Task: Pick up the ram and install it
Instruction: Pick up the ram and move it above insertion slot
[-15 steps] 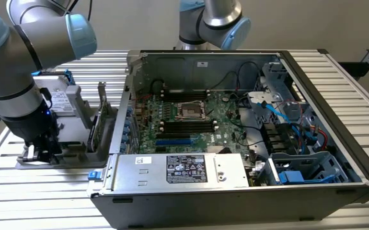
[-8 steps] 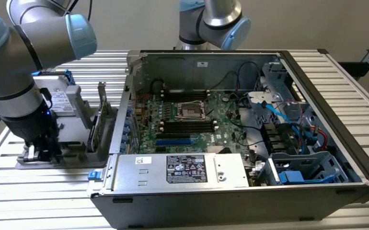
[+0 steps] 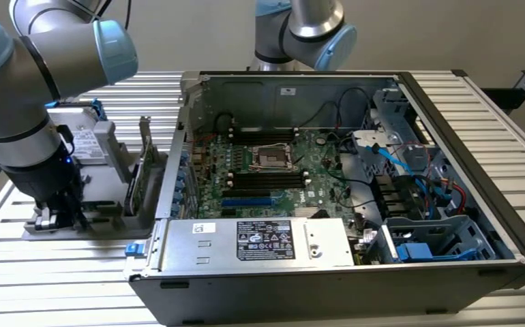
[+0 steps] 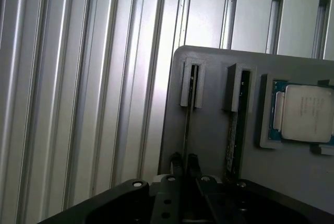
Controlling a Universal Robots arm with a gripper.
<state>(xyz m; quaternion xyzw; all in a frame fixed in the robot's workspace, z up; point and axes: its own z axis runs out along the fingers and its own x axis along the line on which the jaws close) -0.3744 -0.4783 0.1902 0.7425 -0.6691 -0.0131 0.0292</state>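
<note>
The ram [image 4: 187, 125] stands on edge in a slot of the grey holder [image 4: 209, 130], seen as a thin dark strip. My gripper [image 4: 185, 162] is down on it, with a dark fingertip pressed close on each side of its top edge. A second ram stick [image 4: 233, 140] with a white label stands in the neighbouring slot. In the exterior view my gripper [image 3: 58, 216] reaches down into the grey holder [image 3: 108, 228] at the exterior view's left, beside the open computer case [image 3: 335, 204]. The motherboard's dark memory slots [image 3: 267, 178] lie inside the case.
A square silver processor chip [image 4: 307, 112] lies in the holder beyond the second stick. A grey drive with blue clips [image 3: 88, 139] and an upright card [image 3: 140, 174] stand in the holder close to my arm. A second robot arm [image 3: 303, 30] stands behind the case.
</note>
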